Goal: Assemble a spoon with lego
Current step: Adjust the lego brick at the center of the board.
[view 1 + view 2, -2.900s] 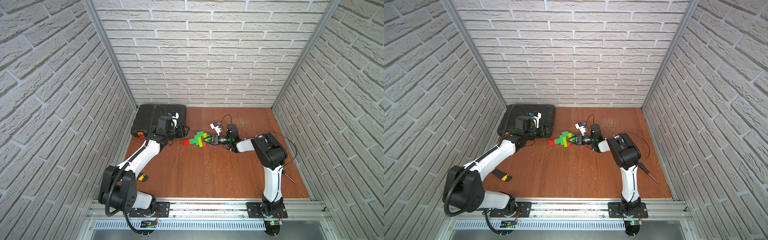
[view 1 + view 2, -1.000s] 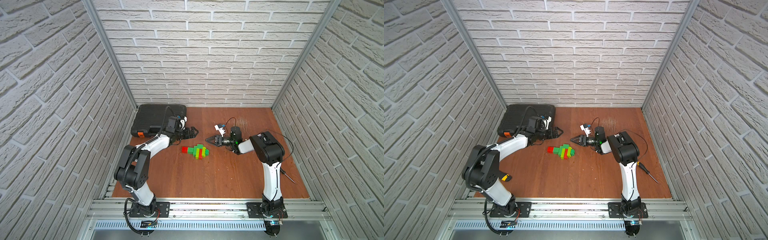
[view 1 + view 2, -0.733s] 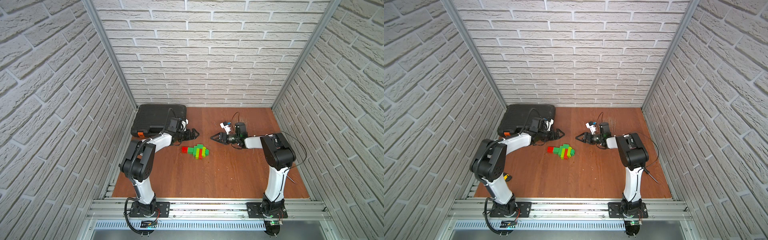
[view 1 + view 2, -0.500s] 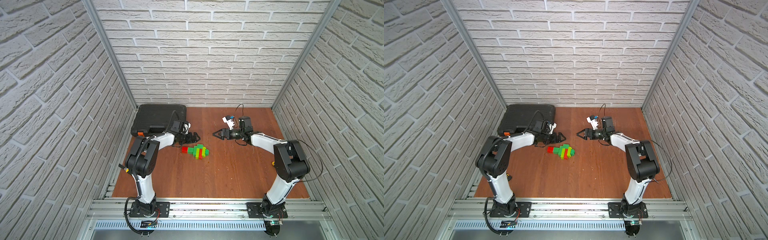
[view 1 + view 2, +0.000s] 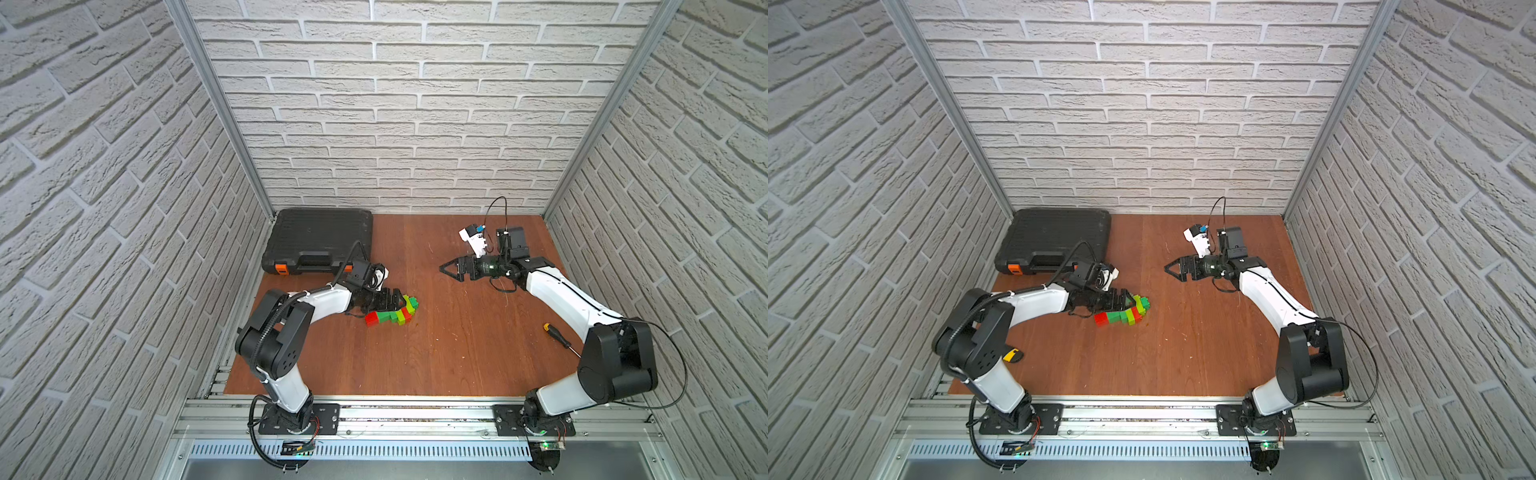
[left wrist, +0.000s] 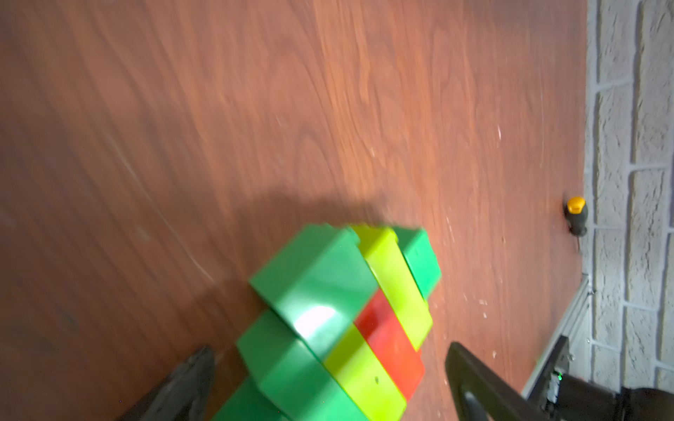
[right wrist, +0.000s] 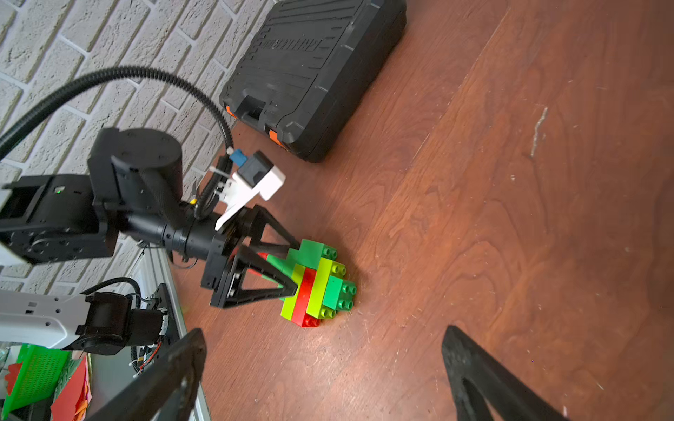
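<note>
In both top views: spoon (image 5: 390,316) (image 5: 1121,316) flat on worktop (image 5: 457,353), long axis crosswise, red stem end toward left arm, head toward right. Left hand (image 5: 398,301) apart, astride stem. Right hand (image 5: 450,272) apart, empty, well away. Left wrist: gaps between spoon and 2 fingers (image 6: 474,382).

From my station I find only one marking: raised lettering (image 7: 291,44) moulded across the lid of the black toolcase (image 7: 328,84), seen in the right wrist view. I cannot make out its letters. Nothing else carries readable text.
</note>
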`<action>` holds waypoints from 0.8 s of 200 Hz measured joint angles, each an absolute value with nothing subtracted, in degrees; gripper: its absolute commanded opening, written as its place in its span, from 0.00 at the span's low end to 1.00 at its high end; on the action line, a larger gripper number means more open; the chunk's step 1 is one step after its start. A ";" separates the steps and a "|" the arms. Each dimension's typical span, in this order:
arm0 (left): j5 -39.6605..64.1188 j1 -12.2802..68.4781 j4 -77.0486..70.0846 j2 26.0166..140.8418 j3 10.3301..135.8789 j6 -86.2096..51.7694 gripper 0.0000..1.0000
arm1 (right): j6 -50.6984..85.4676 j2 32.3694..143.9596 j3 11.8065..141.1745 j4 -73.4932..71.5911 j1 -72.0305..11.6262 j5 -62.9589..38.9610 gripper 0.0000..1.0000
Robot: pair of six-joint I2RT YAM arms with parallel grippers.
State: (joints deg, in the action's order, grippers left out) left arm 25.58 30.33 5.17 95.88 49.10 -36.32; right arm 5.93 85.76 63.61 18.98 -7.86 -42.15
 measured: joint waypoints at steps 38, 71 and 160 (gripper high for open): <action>20.36 39.03 -1.04 92.09 43.46 -46.44 0.98 | 4.78 83.15 62.72 21.06 -7.05 -40.53 1.00; 16.95 44.18 -4.99 91.35 41.71 -53.78 0.98 | 3.81 81.71 61.14 22.48 -6.55 -39.33 1.00; 11.77 31.70 3.92 76.18 40.77 -50.39 0.98 | 4.62 68.55 47.64 17.08 -3.20 -14.92 1.00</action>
State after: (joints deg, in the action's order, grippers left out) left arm 11.77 31.70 3.92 76.18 40.77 -50.39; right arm 4.62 68.55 47.64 17.08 -3.20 -14.92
